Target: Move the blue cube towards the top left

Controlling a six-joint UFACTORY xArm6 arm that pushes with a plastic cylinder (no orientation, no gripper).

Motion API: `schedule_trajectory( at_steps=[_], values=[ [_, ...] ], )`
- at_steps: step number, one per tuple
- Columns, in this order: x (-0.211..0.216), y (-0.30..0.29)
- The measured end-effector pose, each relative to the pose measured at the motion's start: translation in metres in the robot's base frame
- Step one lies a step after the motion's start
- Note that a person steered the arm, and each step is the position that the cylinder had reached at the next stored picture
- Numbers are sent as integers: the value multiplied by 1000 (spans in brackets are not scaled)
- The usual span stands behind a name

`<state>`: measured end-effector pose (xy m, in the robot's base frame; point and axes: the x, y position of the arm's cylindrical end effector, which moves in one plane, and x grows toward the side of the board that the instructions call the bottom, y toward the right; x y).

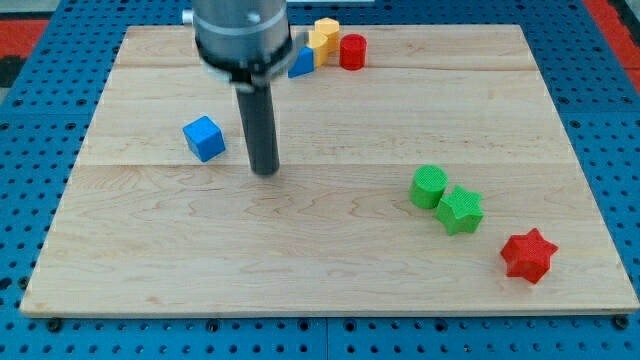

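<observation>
Your blue cube sits on the bench toward the view's left, a little above mid-height, well apart from every other block. There is no pincer on this arm, so nothing is released or clenched; you only have my tip, resting on the wood just to the cube's right and slightly lower, not touching it.

Judge the cube as light, rigid and likely quick to slide or spin on smooth wood. It sits slightly turned, so press on its lower-right side, near the middle of that face; an off-centre push will probably rotate it away.

The bench is pale, flat planks with faint seams, set on a blue pegboard. The path to the top left looks open. At the view's top, beside the arm, cluster a blue block, a yellow block and a red cylinder. Lower right lie a green cylinder, a green star and a red star.
</observation>
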<state>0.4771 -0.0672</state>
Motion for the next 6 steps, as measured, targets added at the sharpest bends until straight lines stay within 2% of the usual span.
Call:
schedule_trajectory(
  at_steps=[1, 3, 4, 5, 6],
  values=[
    [-26, -61],
    [-147, -115],
    [-145, -79],
    [-186, -84],
    [-188, -69]
  ],
)
